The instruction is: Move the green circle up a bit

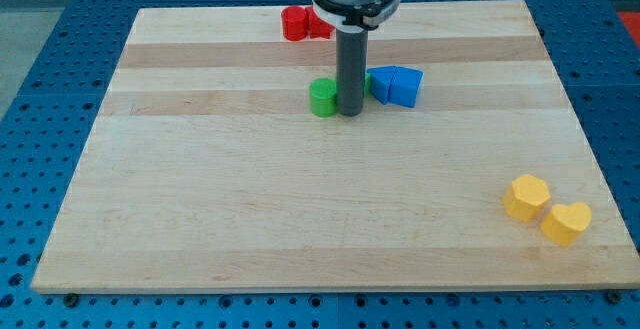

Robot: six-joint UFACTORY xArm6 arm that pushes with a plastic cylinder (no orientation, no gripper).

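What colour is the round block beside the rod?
Green, just left of my tip in the camera view.

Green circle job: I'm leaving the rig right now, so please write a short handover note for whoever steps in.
My tip is down on the board, right beside the green circle, on its side toward the view's right, between it and the blue block.
A sliver of another green piece shows just behind the rod; its shape is hidden.
Two red blocks sit near the view's top edge; two yellow blocks lie at the view's bottom right.
Done: the tip is next to the circle.
Left: probably bring the tip below the circle, then push it slightly toward the view's top.
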